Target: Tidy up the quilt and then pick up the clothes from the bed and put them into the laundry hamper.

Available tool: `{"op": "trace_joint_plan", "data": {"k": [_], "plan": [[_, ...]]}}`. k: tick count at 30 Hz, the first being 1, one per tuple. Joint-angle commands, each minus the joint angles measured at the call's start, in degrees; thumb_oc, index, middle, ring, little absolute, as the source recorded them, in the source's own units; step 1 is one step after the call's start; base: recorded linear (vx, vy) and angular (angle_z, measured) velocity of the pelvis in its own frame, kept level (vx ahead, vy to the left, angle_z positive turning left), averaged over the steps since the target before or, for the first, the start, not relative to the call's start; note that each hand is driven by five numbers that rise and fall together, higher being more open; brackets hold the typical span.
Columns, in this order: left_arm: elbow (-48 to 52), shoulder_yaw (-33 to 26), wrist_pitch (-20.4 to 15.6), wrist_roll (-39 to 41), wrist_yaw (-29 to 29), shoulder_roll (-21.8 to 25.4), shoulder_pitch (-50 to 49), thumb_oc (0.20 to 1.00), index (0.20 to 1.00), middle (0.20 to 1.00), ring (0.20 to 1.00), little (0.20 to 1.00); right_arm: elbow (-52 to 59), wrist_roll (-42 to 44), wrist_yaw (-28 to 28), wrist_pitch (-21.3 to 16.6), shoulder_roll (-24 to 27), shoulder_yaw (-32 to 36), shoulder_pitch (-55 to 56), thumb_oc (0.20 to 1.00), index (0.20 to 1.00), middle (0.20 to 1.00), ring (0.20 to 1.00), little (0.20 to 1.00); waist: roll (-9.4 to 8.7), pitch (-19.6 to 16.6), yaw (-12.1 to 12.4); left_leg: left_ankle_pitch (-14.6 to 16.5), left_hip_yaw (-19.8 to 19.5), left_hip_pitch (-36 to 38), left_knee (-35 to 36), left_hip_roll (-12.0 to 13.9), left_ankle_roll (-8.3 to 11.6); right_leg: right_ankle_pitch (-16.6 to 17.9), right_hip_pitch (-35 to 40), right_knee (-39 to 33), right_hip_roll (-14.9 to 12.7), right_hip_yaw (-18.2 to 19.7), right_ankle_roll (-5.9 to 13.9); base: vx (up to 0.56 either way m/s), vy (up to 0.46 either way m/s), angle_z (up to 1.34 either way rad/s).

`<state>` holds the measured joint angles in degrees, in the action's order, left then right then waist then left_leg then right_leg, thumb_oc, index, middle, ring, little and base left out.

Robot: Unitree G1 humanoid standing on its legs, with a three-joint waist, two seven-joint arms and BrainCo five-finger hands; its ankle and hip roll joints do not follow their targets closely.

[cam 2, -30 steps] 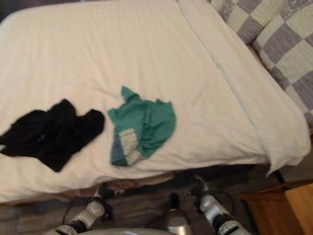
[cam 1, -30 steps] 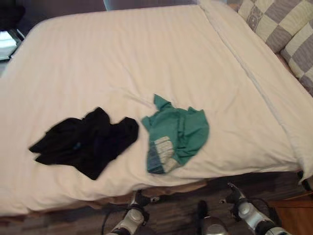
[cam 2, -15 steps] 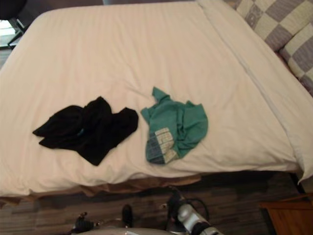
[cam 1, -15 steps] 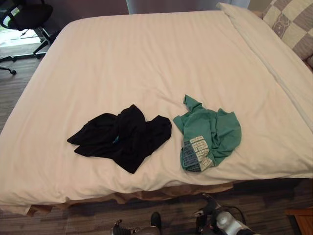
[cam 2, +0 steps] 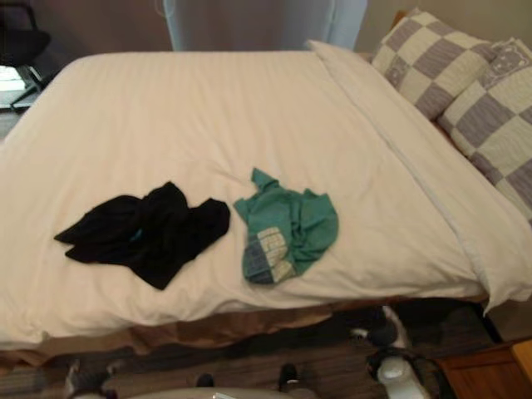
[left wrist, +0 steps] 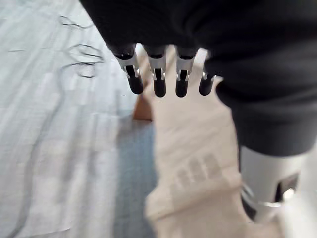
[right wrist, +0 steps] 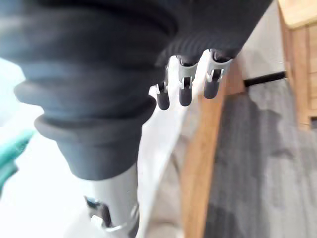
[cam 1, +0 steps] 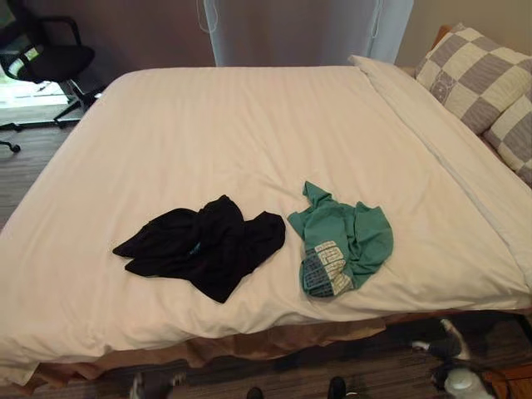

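A wide bed (cam 1: 249, 332) took up most of the head views, covered by a cream quilt (cam 1: 233, 125) that lay spread flat with only faint creases, its near edge hanging just above a tan bed base. At the head of the bed, on the robot's right, two checked grey-and-cream pillows (cam 2: 432, 62) leaned side by side past a long white fold of the quilt. On the near half of the quilt lay two garments close together but apart: a crumpled black garment (cam 1: 204, 247) on the left, and a crumpled green shirt (cam 1: 345, 239) with a pale checked patch just to its right. A dark office chair (cam 1: 46, 54) stood on the wooden floor (cam 2: 249, 366) beyond the bed's far left corner, and a pale curtain (cam 1: 303, 32) hung behind the bed. A wooden piece of furniture (cam 2: 490, 374) showed at the lower right corner. The left hand (left wrist: 156, 79) hung low beside the bed's edge, its fingers straight and relaxed in a row, holding nothing, over the quilt's edge and grey floor. The right hand (right wrist: 185, 91) likewise hung with fingers straight and loose, holding nothing, beside the bed's edge, with a sliver of the green shirt off to one side.
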<state>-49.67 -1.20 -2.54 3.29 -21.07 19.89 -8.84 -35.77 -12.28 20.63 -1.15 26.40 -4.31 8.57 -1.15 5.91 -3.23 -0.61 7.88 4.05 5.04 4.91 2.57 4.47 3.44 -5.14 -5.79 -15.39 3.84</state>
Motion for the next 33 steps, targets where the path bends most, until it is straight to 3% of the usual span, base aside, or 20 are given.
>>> {"op": "trace_joint_plan", "data": {"k": [1, 6, 10, 12, 14, 18, 19, 23, 28, 33], "plan": [[0.73, -2.76, -2.88, -3.53, -4.12, 2.69, 3.16, 1.0, 1.0, 1.0, 1.0, 1.0, -2.44, -5.28, 5.72, -0.16, 2.55, 3.27, -5.18, 1.0, 1.0, 1.0, 1.0, 1.0, -0.45, 1.23, -1.33, 4.33, 1.33, 1.51, -0.04, 1.55, 1.55, -7.07, 1.42, 0.14, -4.41, 0.89, 5.0, 0.0, 0.0, 0.0], [15.45, -5.09, -6.38, -2.9, -3.51, 4.34, 2.74, 1.0, 1.0, 1.0, 1.0, 1.0, 0.48, -9.58, 9.1, 1.74, 7.34, 7.15, -6.61, 1.0, 1.0, 1.0, 1.0, 1.0, -0.67, 1.07, -1.13, 4.49, 0.96, 1.59, -0.04, 1.7, 1.5, -7.31, 1.61, 0.14, -4.39, 0.95, 5.05, 0.01, -0.003, 0.03], [25.95, -5.28, -7.47, -8.44, -1.61, 7.53, 1.41, 1.0, 1.0, 1.0, 1.0, 1.0, 4.36, -12.01, 10.02, 0.35, 11.55, 7.24, -8.97, 1.0, 1.0, 1.0, 1.0, 1.0, -0.69, 1.08, -0.52, 4.51, 0.59, 1.57, -0.04, 1.89, 1.74, -7.61, 1.72, 0.14, -4.16, 1.15, 4.97, 0.01, -0.012, 0.06], [25.98, -4.95, -6.95, -9.54, -1.52, 8.14, 1.97, 1.0, 1.0, 1.0, 1.0, 1.0, 5.87, -12.83, 9.55, 0.23, 12.01, 6.26, -9.75, 1.0, 1.0, 1.0, 1.0, 1.0, -0.72, 1.17, -0.53, 4.49, 0.63, 1.61, -0.04, 1.96, 1.83, -7.68, 1.72, 0.14, -4.14, 1.22, 4.91, 0.0, 0.0, 0.0], [26.05, -0.45, -6.32, -14.53, 0.52, 8.62, 3.66, 1.0, 1.0, 1.0, 1.0, 1.0, 11.44, -16.6, 7.42, -0.86, 13.0, 1.74, -12.21, 1.0, 1.0, 1.0, 1.0, 1.0, -1.11, 1.46, -0.52, 4.42, 0.96, 1.82, -0.04, 2.23, 2.0, -7.78, 1.8, 0.14, -3.97, 1.28, 4.77, -0.02, -0.042, 0.01], [26.19, 0.95, -6.24, -16.43, 1.0, 8.79, 4.21, 1.0, 1.0, 1.0, 1.0, 1.0, 13.52, -17.53, 6.56, -1.16, 13.27, 0.48, -13.09, 1.0, 1.0, 1.0, 1.0, 1.0, -1.12, 1.66, -0.54, 4.44, 1.13, 2.0, -0.04, 2.34, 2.11, -7.8, 1.85, 0.14, -3.91, 1.35, 4.72, -0.01, -0.004, 0.0], [40.44, -11.66, -10.98, -12.56, 9.55, 26.17, -6.56, 1.0, 1.0, 1.0, 1.0, 1.0, 21.11, -17.9, 3.02, -3.41, 17.25, 1.13, -11.1, 1.0, 1.0, 1.0, 1.0, 1.0, 0.17, 2.36, 1.41, 4.12, 0.81, 1.94, -0.04, 2.49, 2.59, -7.76, 2.08, 0.14, -3.96, 0.46, 4.93, -0.06, 0.009, -0.03], [49.19, -12.0, -13.43, -8.34, 12.74, 29.17, -8.22, 1.0, 1.0, 1.0, 1.0, 1.0, 24.54, -17.5, 0.63, -5.14, 18.4, -2.45, -12.95, 1.0, 1.0, 1.0, 1.0, 1.0, -0.27, 2.47, 1.7, 3.75, 0.8, 1.55, -0.04, 2.3, 2.63, -7.3, 1.66, 0.14, -4.45, -0.17, 5.1, -0.03, -0.028, 0.03], [58.15, -12.29, -16.4, 10.46, 18.42, 28.03, -6.02, 1.0, 1.0, 1.0, 1.0, 1.0, 27.0, -16.53, -2.29, -5.37, 18.35, -5.24, -14.28, 1.0, 1.0, 1.0, 1.0, 1.0, -0.23, 2.5, 1.77, 3.64, 1.15, 1.76, -0.04, 2.12, 2.67, -7.22, 2.0, 0.14, -4.92, -0.38, 5.22, 0.0, -0.011, 0.03], [60.09, -13.11, -15.95, 4.68, 17.71, 30.55, -5.68, 1.0, 1.0, 1.0, 1.0, 1.0, 26.39, -16.58, -3.09, -5.91, 17.1, -5.91, -13.92, 1.0, 1.0, 1.0, 1.0, 1.0, -0.08, 2.49, 1.55, 3.71, 1.15, 1.81, -0.04, 2.03, 2.76, -7.36, 2.1, 0.14, -4.82, -0.17, 5.17, 0.02, -0.001, -0.05]]}}
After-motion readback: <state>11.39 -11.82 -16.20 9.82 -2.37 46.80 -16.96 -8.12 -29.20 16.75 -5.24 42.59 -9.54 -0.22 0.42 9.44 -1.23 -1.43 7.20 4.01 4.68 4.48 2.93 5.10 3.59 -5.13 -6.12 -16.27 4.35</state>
